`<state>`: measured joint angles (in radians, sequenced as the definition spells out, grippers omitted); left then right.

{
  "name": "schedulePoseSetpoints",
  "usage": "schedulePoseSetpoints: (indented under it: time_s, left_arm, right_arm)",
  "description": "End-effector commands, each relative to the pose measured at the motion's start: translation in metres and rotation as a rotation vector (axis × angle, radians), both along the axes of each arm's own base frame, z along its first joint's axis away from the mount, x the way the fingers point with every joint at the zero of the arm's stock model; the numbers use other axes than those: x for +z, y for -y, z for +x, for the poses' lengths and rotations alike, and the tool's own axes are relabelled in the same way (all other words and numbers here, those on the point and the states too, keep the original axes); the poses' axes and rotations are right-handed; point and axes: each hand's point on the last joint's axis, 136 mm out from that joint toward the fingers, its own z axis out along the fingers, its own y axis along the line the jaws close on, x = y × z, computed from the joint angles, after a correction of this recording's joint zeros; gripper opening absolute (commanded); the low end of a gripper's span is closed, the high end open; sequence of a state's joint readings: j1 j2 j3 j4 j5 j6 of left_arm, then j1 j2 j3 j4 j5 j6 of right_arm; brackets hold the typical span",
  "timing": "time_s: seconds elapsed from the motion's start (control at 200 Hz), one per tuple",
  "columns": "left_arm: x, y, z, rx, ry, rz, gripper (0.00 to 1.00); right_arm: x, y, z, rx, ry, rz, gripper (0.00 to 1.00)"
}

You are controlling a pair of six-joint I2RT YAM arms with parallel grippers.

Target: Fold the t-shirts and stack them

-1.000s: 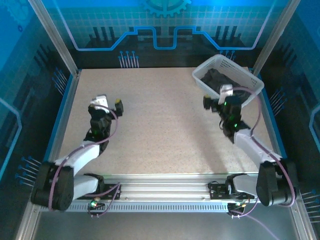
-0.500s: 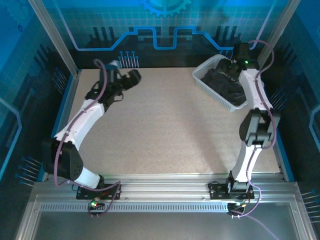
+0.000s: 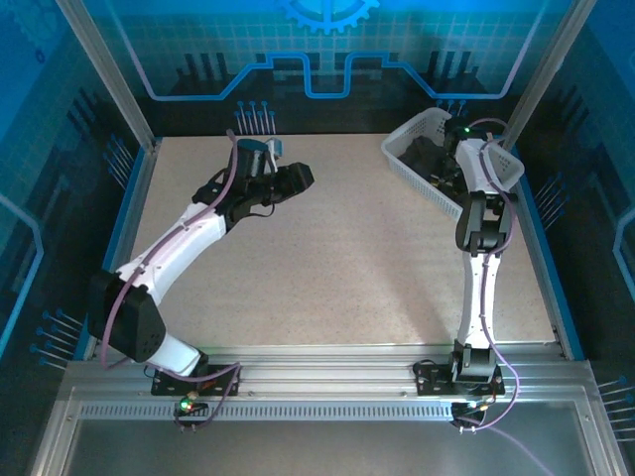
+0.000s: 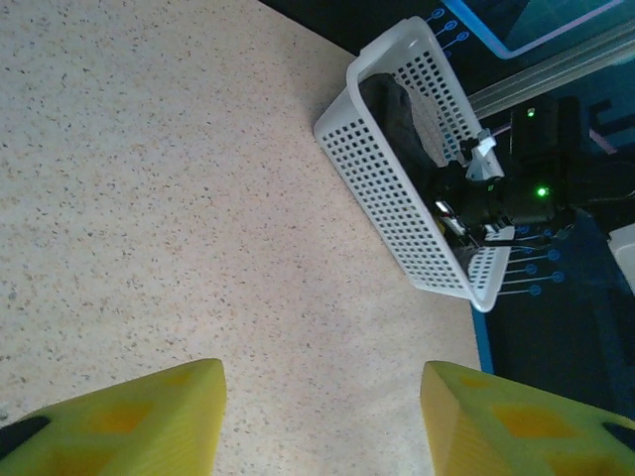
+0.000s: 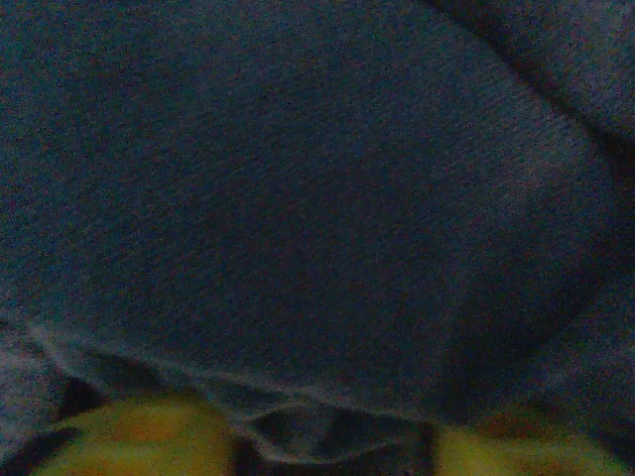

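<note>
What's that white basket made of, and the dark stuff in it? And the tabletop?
The basket looks like white moulded plastic, smooth, with rows of small holes. The t-shirts are soft matte dark cloth; a fine knit grain and folds show up close. The tabletop is hard, matte, beige with dark speckles; perhaps laminate.

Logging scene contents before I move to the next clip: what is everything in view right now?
speckled beige tabletop: one, beige, spanning the cell floor.
white plastic lattice basket: one, white, far right corner of the tabletop.
dark charcoal cloth t-shirts: a heap, number unclear, charcoal-black, inside the basket.
blue printed back panel: one, blue, behind the tabletop.
left arm: one, white and black, stretched over the far left part of the tabletop.
left gripper: one, yellow fingers, open above bare tabletop, facing the basket.
right arm: one, white and black, reaching into the basket.
right gripper: one, yellow fingers, pushed into the t-shirts; grip unclear.
</note>
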<state>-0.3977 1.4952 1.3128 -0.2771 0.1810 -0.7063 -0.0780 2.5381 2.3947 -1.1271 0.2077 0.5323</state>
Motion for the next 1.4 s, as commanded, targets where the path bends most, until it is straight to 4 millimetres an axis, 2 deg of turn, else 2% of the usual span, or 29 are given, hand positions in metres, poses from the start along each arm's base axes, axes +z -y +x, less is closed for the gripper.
schedulePoseSetpoints:
  time_s: [0.0,0.055,0.145,0.17,0.305,0.41,0.635,0.705,0.775,0.85,0.92,0.955,1.07,1.135,1.18,1.235,1.296,1.326,1.396]
  left_arm:
    - [0.018,-0.003,-0.017,-0.016,0.024,-0.005,0.49]
    - [0.021,-0.005,-0.018,-0.012,0.031,-0.002,0.46]
    - [0.024,-0.007,-0.020,-0.010,0.038,0.004,0.42]
    - [0.023,-0.008,-0.020,-0.006,0.037,0.007,0.42]
    - [0.020,-0.010,-0.018,0.011,0.035,0.019,0.40]
    - [0.016,-0.011,-0.014,0.024,0.026,0.027,0.39]
    - [0.014,-0.024,-0.007,0.086,0.025,0.079,0.39]
    - [0.015,-0.031,-0.007,0.106,0.025,0.105,0.39]
    - [0.015,-0.042,-0.006,0.141,0.019,0.139,0.39]
    - [0.015,-0.057,-0.006,0.191,0.013,0.161,0.39]
    - [0.017,-0.072,-0.007,0.241,0.009,0.172,0.40]
    - [0.017,-0.080,-0.009,0.265,0.005,0.182,0.41]
    - [0.017,-0.100,-0.013,0.317,-0.009,0.204,0.47]
    - [0.013,-0.108,-0.018,0.333,-0.032,0.211,0.49]
    - [0.010,-0.111,-0.023,0.335,-0.047,0.209,0.49]
    - [0.004,-0.112,-0.029,0.329,-0.071,0.203,0.50]
    - [-0.009,-0.109,-0.037,0.314,-0.120,0.190,0.50]
    - [-0.018,-0.107,-0.042,0.302,-0.154,0.178,0.50]
    - [-0.040,-0.097,-0.054,0.267,-0.234,0.131,0.49]
  right_arm:
    - [-0.003,0.005,0.000,-0.018,0.005,0.038,0.11]
    - [0.025,0.006,0.012,-0.002,0.104,0.018,0.01]
    - [0.084,0.007,0.026,0.014,0.275,-0.031,0.00]
    - [0.112,0.007,0.028,0.018,0.338,-0.047,0.00]
    - [0.215,-0.002,0.024,0.027,0.556,-0.099,0.00]
    - [0.289,-0.019,0.005,0.039,0.704,-0.122,0.00]
    - [0.417,-0.074,-0.057,0.105,0.994,-0.098,0.00]
    - [0.449,-0.087,-0.077,0.119,1.068,-0.098,0.00]
    - [0.468,-0.106,-0.095,0.139,1.108,-0.062,0.00]
    - [0.475,-0.136,-0.111,0.189,1.120,-0.030,0.00]
    - [0.463,-0.174,-0.121,0.240,1.095,0.017,0.00]
    - [0.450,-0.194,-0.124,0.260,1.066,0.061,0.00]
    - [0.375,-0.272,-0.134,0.346,0.890,0.266,0.00]
    - [0.338,-0.322,-0.145,0.441,0.783,0.408,0.20]
    - [0.316,-0.343,-0.155,0.478,0.704,0.461,0.35]
    - [0.299,-0.352,-0.163,0.508,0.642,0.459,0.48]
    - [0.283,-0.344,-0.166,0.512,0.608,0.416,0.58]
    - [0.277,-0.338,-0.166,0.511,0.600,0.404,0.62]
    - [0.257,-0.323,-0.163,0.508,0.567,0.389,0.62]
